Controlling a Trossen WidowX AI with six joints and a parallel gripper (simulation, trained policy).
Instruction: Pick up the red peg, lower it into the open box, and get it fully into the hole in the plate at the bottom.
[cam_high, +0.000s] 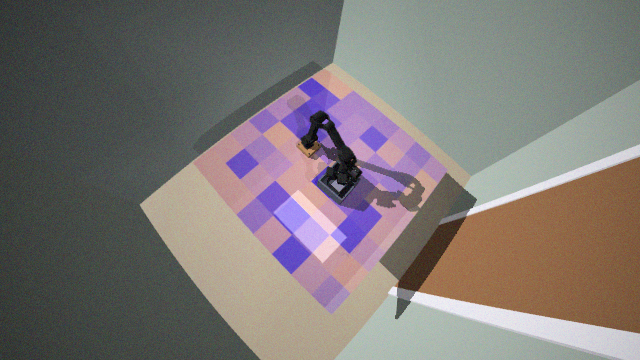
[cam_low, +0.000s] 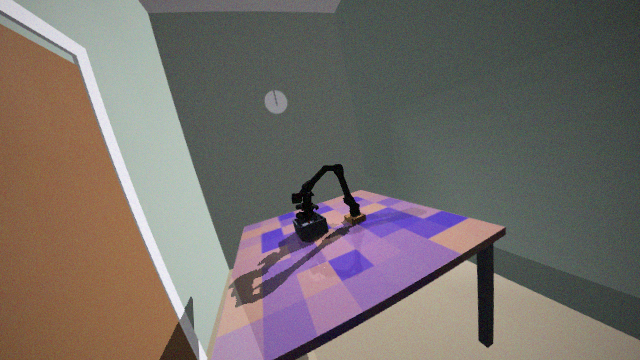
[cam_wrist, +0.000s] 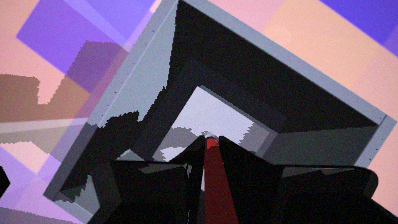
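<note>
The open grey box (cam_high: 330, 194) (cam_low: 312, 231) (cam_wrist: 290, 60) stands on the table. Its pale plate (cam_wrist: 212, 107) lies at the bottom. My gripper (cam_low: 308, 218) (cam_wrist: 211, 140) is shut on the red peg (cam_wrist: 218, 192) and points down over the box, with the fingers at or inside its opening. In the wrist view the peg's tip shows between the fingertips, in line with the plate. A bit of the hole's round edge shows just beyond the tip. The fingers and peg hide the rest of the hole, so I cannot tell whether the tip is in it.
The box's walls surround the fingers in the wrist view. The arm's wooden base block (cam_high: 306, 149) (cam_low: 355, 219) stands beside the box on the patchwork table (cam_high: 280, 252) (cam_low: 410, 240). The arm arches from that block over to the box.
</note>
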